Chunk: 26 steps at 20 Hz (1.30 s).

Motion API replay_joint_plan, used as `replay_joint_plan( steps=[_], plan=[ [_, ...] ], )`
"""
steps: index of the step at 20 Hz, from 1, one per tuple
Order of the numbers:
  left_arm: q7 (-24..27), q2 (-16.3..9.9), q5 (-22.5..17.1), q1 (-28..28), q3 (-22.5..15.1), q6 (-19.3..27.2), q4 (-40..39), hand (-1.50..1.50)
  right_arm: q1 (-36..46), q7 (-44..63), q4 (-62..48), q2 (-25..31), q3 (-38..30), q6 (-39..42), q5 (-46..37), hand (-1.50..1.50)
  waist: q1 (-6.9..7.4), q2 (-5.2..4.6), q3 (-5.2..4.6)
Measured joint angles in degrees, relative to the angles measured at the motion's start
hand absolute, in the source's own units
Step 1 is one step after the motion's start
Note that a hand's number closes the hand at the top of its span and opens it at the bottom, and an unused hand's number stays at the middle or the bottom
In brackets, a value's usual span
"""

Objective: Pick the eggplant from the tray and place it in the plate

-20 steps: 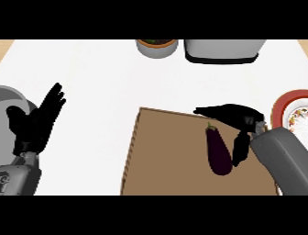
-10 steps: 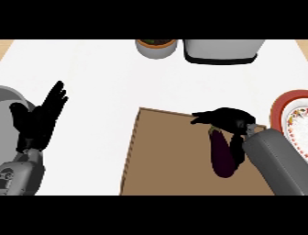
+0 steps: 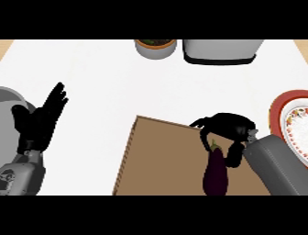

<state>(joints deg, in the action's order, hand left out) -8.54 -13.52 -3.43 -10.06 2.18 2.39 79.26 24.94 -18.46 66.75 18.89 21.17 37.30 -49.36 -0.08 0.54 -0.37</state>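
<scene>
Overhead, the right hand [image 3: 226, 128] hangs over the brown tray [image 3: 158, 153], its grey forearm rising from the lower right corner. Its fingers curl down round the stem end of the eggplant [image 3: 216, 172], pinching it. The left hand [image 3: 40, 121] rests at the left edge, fingers straight and pointing up. Dark purple and glossy, the eggplant lies lengthwise on the tray's right half, its stem end towards the top and its far end reaching the bottom of the view. To the right, past the forearm, sits the red-rimmed plate [image 3: 283, 106], partly cut by the edge. White counter [image 3: 116, 82] lies bare between the tray and a potted plant and a grey appliance [image 3: 222, 50] at the far edge.
</scene>
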Motion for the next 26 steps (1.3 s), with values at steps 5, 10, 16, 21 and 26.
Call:
replay_joint_plan(
  steps=[5,10,16,21,26],
  plan=[
    [-1.14,-0.98,-0.69,0.77,1.54,-0.88,1.27,0.00,-8.41,-0.89,9.57,0.88,-0.06,-3.09,-0.13,1.50,-0.61,0.16,0.08],
    [-0.59,-1.07,-0.64,2.60,2.69,-0.03,1.32,0.00,-25.10,-6.62,24.87,6.61,0.69,-13.39,-0.82,1.50,-3.01,0.65,0.15],
    [-0.96,-1.02,-0.71,4.28,2.94,0.30,2.99,0.00,-39.84,-11.24,40.82,10.18,-6.56,-26.10,2.28,1.50,-4.23,0.63,0.34],
    [-0.99,-1.08,-0.86,4.73,3.10,0.13,3.62,0.00,-47.41,-12.70,51.18,8.10,-17.20,-33.91,9.83,1.50,-4.29,0.43,0.37],
    [-1.38,-0.84,-0.65,3.58,2.40,-0.52,3.85,0.00,-53.23,-12.85,55.06,5.84,-28.04,-36.01,19.38,1.50,-2.53,-0.06,0.37]
  ],
)
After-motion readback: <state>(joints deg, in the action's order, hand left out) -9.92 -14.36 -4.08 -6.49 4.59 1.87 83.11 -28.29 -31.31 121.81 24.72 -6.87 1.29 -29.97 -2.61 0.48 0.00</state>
